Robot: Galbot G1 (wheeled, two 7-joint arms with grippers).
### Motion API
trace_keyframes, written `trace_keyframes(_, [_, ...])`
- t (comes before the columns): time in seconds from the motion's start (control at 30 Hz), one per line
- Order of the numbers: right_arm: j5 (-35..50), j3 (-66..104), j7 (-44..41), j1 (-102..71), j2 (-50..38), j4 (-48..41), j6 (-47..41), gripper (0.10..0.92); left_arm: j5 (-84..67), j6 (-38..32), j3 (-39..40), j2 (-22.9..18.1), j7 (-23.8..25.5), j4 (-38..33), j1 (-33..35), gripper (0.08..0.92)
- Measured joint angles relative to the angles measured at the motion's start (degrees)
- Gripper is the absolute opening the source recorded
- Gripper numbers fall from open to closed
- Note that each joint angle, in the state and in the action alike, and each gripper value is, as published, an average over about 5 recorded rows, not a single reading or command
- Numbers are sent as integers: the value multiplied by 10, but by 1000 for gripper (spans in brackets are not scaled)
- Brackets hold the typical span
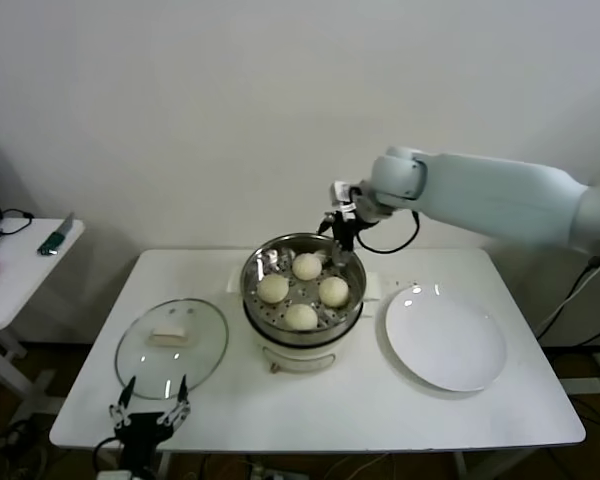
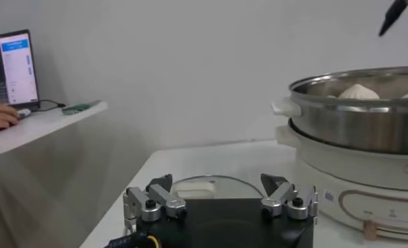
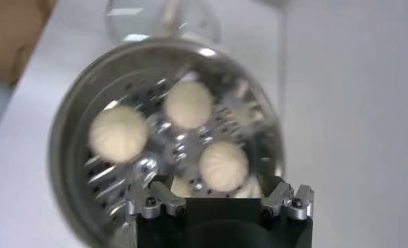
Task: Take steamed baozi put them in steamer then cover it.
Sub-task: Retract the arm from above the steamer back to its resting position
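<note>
Several off-white baozi (image 1: 307, 266) lie in the shiny steamer (image 1: 352, 272) at mid-table, on its white pot base (image 1: 298, 356). My right gripper (image 1: 338, 235) hovers over the steamer's far rim, open and empty. In the right wrist view the right gripper (image 3: 218, 187) looks down on the baozi (image 3: 188, 104) on the perforated floor of the steamer (image 3: 72, 135). The glass cover (image 1: 172, 340) lies flat on the table, left of the steamer. My left gripper (image 1: 150, 415) waits open at the table's front edge, just short of the cover (image 2: 214, 187). In the left wrist view the left gripper (image 2: 218, 182) faces the glass cover.
An empty white plate (image 1: 445, 337) lies right of the steamer. A side table (image 1: 20, 270) at the far left carries a laptop (image 2: 11, 67), cables and a person's hand (image 2: 1, 116). A wall stands close behind the table.
</note>
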Motion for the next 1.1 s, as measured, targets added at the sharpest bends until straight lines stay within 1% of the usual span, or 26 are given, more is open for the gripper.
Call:
trace_keyframes(0.27, [3, 203, 177, -162, -110, 82, -16, 823, 4, 8, -5, 7, 5, -1, -8, 823])
trace_keyframes(0.4, [-10, 320, 253, -274, -157, 119, -3, 823, 5, 10, -10, 15, 7, 1, -13, 823])
trace_keyframes(0.53, [-34, 445, 308, -402, -194, 155, 26, 823, 7, 11, -15, 24, 8, 3, -18, 823])
trace_keyframes(0.67, [-58, 585, 343, -548, -208, 192, 58, 823, 7, 11, -18, 30, 9, 6, -24, 823])
trace_keyframes(0.8, [-80, 726, 361, -698, -202, 225, 88, 823, 10, 12, -19, 36, 9, 9, -28, 823])
trace_keyframes(1.1, [-129, 986, 352, -983, -126, 272, 172, 823, 32, 7, -20, 40, 4, 6, -29, 823])
